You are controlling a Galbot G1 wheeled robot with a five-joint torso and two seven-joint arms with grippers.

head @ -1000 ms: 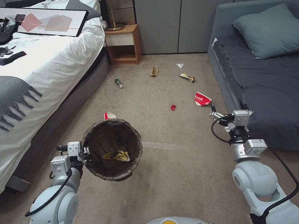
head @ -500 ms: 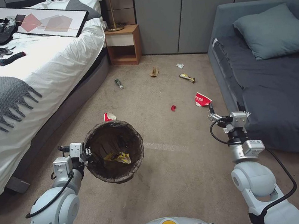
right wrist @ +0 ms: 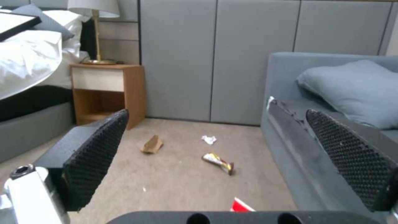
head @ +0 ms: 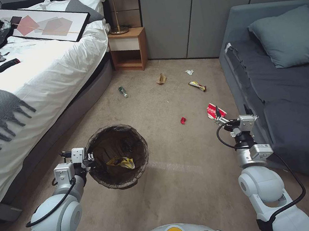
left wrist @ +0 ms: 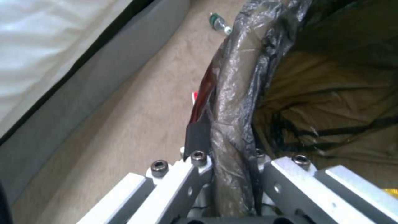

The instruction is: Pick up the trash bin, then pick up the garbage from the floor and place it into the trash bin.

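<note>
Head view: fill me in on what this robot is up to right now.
The robot is collecting litter in a bedroom. Its left claw is shut on the rim of the trash bin, holding it above the floor with a yellow wrapper inside. Its right claw is open and empty, above a red-and-white packet by the sofa. A bottle, paper bag, tissue and snack-bar wrapper lie farther ahead.

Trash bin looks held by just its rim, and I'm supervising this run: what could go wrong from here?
The left pincer pinches only the bagged rim of the trash bin, so the bin might tilt or slip. The open right pincer hangs close to the sofa, beside the red packet; reaching down could bump the sofa.
</note>
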